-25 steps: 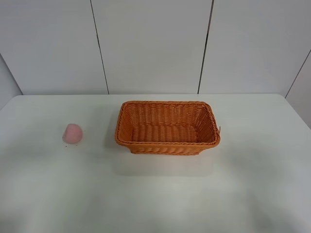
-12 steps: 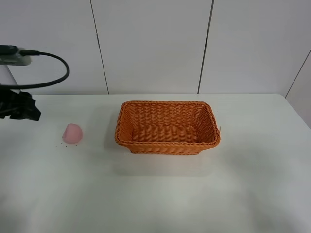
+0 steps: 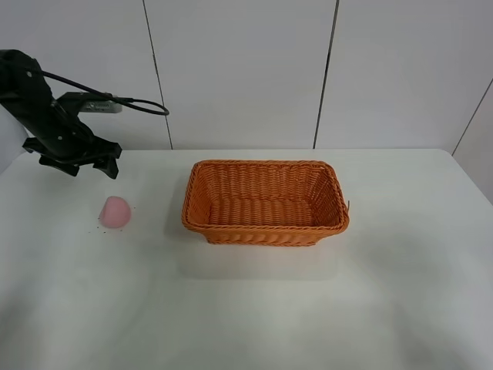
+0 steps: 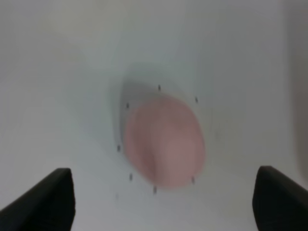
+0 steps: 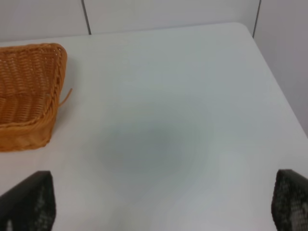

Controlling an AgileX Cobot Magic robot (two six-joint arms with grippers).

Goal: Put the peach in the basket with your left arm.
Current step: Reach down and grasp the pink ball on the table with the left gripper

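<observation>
The pale pink peach [image 3: 115,211] lies on the white table to the left of the orange wicker basket [image 3: 266,202], which is empty. My left gripper [image 3: 80,163] hangs in the air above and behind the peach, apart from it, on the black left arm [image 3: 31,92]. In the left wrist view the peach [image 4: 163,142] lies between and ahead of the two spread fingertips [image 4: 43,199], and the left gripper [image 4: 162,204] is open and empty. The right gripper [image 5: 161,204] is open and empty over bare table, with the basket's corner [image 5: 26,91] off to one side.
The white table [image 3: 246,308] ends at a white panelled wall [image 3: 239,69] behind the basket. A black cable [image 3: 131,102] loops from the left arm. Small dark specks [image 4: 130,177] dot the table around the peach.
The left arm came in from the left edge and moved right and down, and its gripper now hangs near the peach. The peach and the basket have not moved.
</observation>
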